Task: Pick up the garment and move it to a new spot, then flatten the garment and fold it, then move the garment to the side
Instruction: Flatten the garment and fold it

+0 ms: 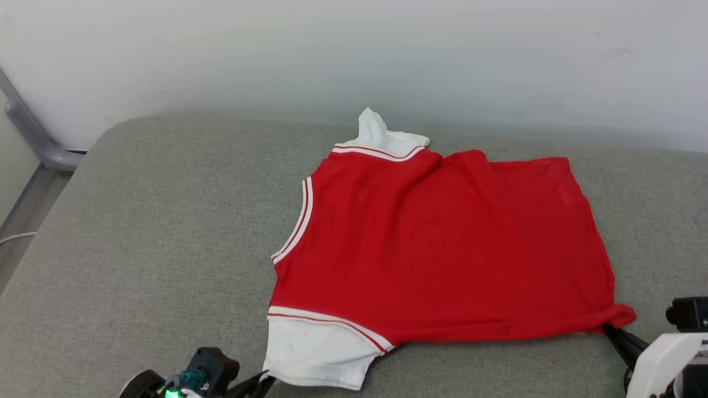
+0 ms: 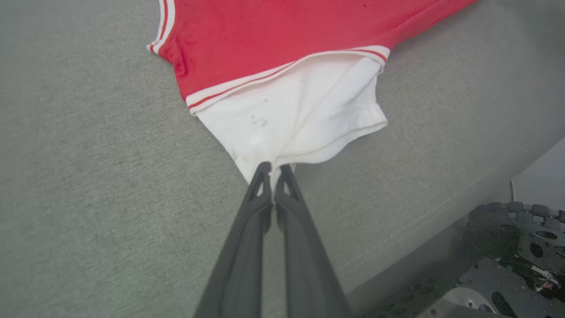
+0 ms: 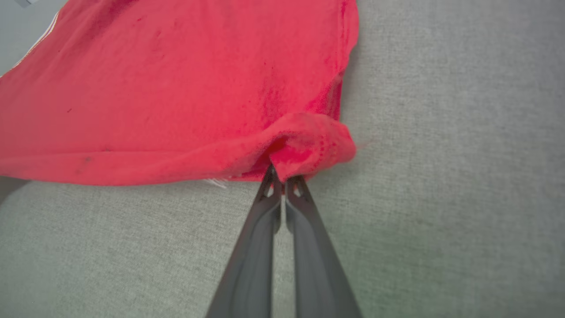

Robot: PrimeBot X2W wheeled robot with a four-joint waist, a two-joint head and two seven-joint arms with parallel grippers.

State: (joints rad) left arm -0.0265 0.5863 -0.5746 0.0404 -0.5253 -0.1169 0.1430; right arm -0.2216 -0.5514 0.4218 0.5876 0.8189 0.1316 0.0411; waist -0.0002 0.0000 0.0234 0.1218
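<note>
Garment (image 1: 442, 249): red jersey, spread mostly flat on the right half of a grey upholstered bench (image 1: 155, 232), neck opening facing the robot's left, hem to its right. A diagonal ridge of loose cloth runs across the upper part. The far white sleeve (image 1: 381, 135) pokes up toward the wall. The near white sleeve (image 1: 315, 354) lies at the bench's front edge.

Left pincer (image 1: 264, 380): fingers pressed together, pinching the cuff of the near sleeve. Left wrist view shows the tips (image 2: 274, 167) nipped onto the cuff's edge, with small dark marks on the white cloth above.

Right pincer (image 1: 608, 329): fingers pressed together on the near hem corner, which is bunched into a small red knot. Right wrist view shows the same, tips (image 3: 282, 176) buried under the folded corner.

Surroundings: bare grey cloth to the left of the garment and along the front. White wall (image 1: 354, 55) runs just behind the bench. Grey pipe (image 1: 33, 138) at far left, with a white cable (image 1: 16, 239) on the floor below it. Robot's dark wheeled base (image 2: 512, 256) sits below the bench's front seam. Nothing lies between either pincer and its hold.
</note>
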